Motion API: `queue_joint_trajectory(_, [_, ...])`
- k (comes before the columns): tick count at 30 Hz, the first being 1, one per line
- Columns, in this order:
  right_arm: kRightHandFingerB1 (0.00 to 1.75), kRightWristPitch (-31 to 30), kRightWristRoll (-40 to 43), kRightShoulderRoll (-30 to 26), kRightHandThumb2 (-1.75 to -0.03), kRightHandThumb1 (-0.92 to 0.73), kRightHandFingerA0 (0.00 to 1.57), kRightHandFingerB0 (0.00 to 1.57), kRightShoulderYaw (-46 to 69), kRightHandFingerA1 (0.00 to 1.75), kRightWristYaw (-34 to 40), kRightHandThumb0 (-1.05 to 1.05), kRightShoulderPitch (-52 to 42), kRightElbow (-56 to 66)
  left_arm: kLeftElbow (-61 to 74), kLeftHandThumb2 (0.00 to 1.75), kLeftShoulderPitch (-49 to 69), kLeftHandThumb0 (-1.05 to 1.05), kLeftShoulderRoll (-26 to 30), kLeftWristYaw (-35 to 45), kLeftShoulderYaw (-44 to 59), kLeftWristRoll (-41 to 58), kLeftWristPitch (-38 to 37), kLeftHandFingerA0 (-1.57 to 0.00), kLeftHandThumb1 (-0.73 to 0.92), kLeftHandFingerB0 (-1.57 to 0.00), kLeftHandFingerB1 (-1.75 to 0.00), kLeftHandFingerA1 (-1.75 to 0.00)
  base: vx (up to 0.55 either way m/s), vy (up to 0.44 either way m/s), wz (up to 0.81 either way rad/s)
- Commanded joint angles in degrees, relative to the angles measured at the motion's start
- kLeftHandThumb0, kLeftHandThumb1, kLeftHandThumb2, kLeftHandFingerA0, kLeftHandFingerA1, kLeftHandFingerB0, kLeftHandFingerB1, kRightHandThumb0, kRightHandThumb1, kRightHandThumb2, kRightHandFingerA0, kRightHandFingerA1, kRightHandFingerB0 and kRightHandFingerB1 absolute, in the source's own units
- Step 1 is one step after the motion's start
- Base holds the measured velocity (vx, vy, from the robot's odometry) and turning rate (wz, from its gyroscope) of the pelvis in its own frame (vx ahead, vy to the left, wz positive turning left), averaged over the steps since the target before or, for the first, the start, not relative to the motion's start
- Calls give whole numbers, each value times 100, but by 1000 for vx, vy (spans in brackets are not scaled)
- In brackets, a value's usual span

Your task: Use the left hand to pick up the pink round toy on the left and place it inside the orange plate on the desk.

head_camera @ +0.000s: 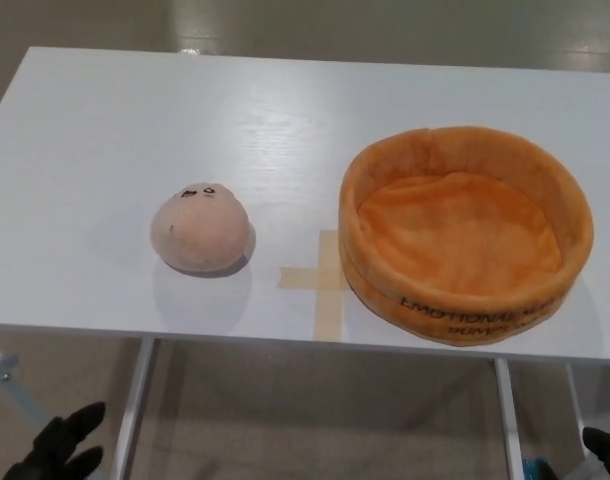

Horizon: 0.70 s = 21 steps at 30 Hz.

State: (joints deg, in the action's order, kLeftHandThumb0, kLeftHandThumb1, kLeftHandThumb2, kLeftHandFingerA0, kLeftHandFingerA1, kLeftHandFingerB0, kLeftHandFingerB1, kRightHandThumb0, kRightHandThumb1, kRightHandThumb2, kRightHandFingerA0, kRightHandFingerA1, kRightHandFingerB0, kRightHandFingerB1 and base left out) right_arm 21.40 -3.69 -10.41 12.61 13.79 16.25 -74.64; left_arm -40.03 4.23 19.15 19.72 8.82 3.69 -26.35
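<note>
Left hand [60, 450] low, off desk; orange plate [465, 232] empty.

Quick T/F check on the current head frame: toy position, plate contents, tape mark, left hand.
1. The pink round plush toy sits on the white table, left of the orange plush plate. True.
2. The toy is already inside the plate. False: the plate holds nothing and the toy lies apart from it on the table.
3. A beige tape cross lies between toy and plate. True.
4. The left hand is holding the toy. False: it is low at the bottom left corner, below the table edge, fingers apart, holding nothing.
5. The plate is tipped on its side. False: it sits flat, opening upward.
</note>
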Motion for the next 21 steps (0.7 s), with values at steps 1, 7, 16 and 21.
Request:
queue_joint_trajectory(1, [72, 58, -43, -69, -76, -47, 27, 6, -60, 89, 39, -54, -3, -65, 3127, 67, 1245, -52, 1120, 2284, -712, 965, -76, -16, 43, -21, -37, -36, 0, 0, 0])
queue_joint_trajectory(7, [62, 70, -32, -41, -95, -38, 35, 8, -66, 78, 31, -51, 16, -65, 4546, 71, 1397, -57, 2005, 3207, -817, 1864, 150, -18, 44, -26, -39, -39, 0, 0, 0])
queue_joint_trajectory(16, [62, 61, -31, -54, -95, -36, 36, 9, -89, 78, 68, -54, 23, -74, 5763, 55, 1340, -51, 2627, 3585, -709, 2742, 375, -31, 51, -35, -32, -34, 0, 0, 0])
queue_joint_trajectory(21, [61, 16, -11, -74, -94, -38, 34, 8, -91, 77, -19, -53, 40, -65, 6319, 55, 1253, -41, 2454, 3142, -349, 3533, 745, -30, 47, -34, -33, -35, 0, 0, 0])
